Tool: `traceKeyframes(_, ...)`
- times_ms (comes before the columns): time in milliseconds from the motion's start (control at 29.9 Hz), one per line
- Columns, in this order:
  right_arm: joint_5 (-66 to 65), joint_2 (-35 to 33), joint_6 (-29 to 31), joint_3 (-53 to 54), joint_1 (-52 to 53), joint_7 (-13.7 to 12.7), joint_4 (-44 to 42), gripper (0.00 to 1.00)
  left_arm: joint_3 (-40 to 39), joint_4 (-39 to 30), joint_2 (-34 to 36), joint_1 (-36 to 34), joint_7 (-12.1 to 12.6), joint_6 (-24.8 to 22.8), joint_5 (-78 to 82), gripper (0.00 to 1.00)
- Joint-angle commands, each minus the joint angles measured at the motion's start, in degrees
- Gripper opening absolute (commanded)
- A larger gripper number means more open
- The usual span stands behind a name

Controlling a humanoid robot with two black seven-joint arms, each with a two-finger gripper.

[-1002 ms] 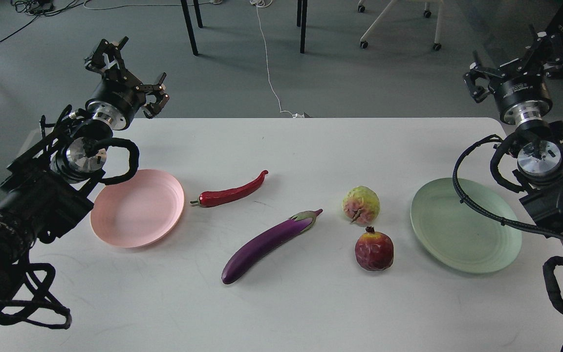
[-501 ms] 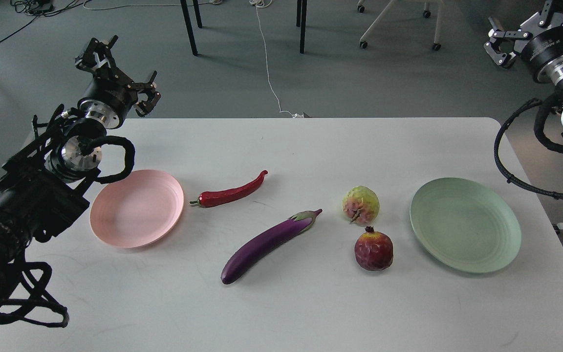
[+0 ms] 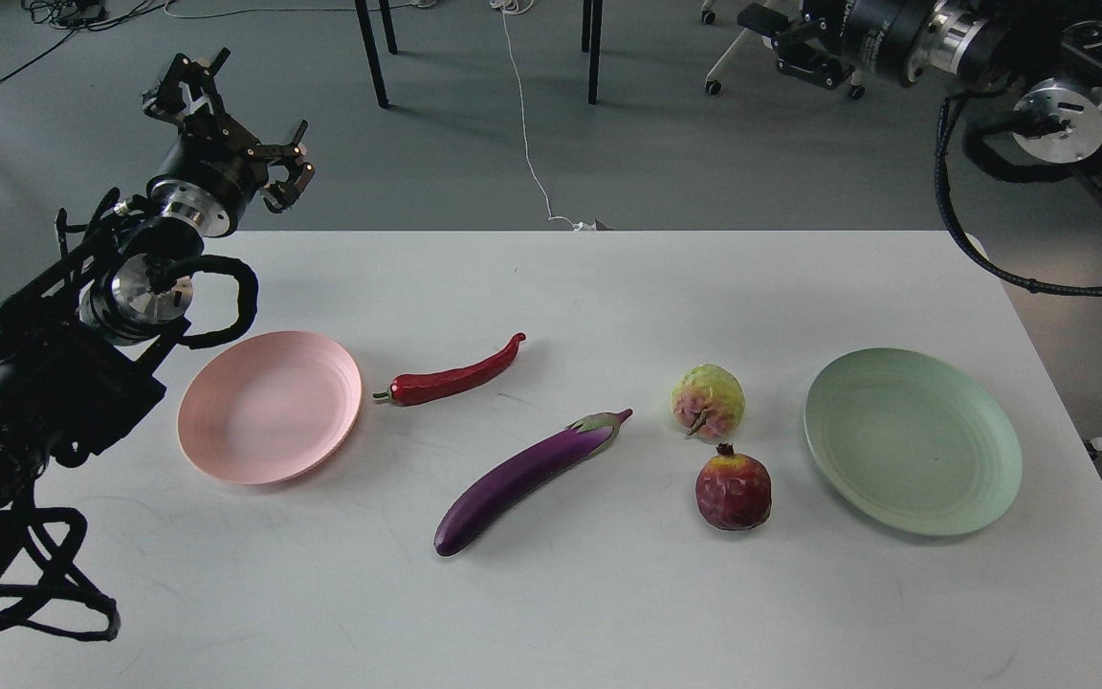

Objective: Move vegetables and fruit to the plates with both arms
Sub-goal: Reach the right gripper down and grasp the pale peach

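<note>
No lettering is legible; since a second ago the right gripper (image 3: 781, 43) has swung high beyond the white table (image 3: 608, 612), spread unclear, the left gripper (image 3: 226, 105) gapes empty, and the glossy purple eggplant (image 3: 522, 471) lies mid-table.

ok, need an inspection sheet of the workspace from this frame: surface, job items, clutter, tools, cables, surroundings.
Surface: white table, faint scuffs.
Job's things: pink plate and green plate both bare; red chili, eggplant, yellow-green fruit and dark red fruit lie on the table between them.
Clutter: nothing seen.
Grippers: left tool open, empty, above the table's far left corner; right tool beyond the far edge, state unclear.
Cables: black loops on both arms; white cable on the floor.
Surroundings: grey floor, table legs, chair casters.
</note>
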Motion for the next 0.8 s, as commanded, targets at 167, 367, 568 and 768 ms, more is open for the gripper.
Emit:
traceKeyframes(167,-20.2,6.7,0.0,-25.1,8.9,0.8,10.8,0.99,0.0,-1.5,3.6,0.1,-0.1,-0.3,0.0,0.98)
traceKeyframes(367,-39.5,10.6,0.0,-37.9,9.8,5.0,11.9,0.98,0.0,-3.5,5.7,0.3,-0.1,-1.6,0.0,0.98)
traceKeyframes(568,-44.1,10.5,-2.8,-43.3,8.4,8.1,12.1,0.97,0.0,-3.6,6.6,0.7,-0.1,-3.5,0.0,0.98)
traceKeyframes(768,-44.2,10.7,-5.3,-43.6,4.1,9.6,11.4,0.94,0.2,-3.6,6.0,0.8,-0.1,-4.1,0.1,0.98)
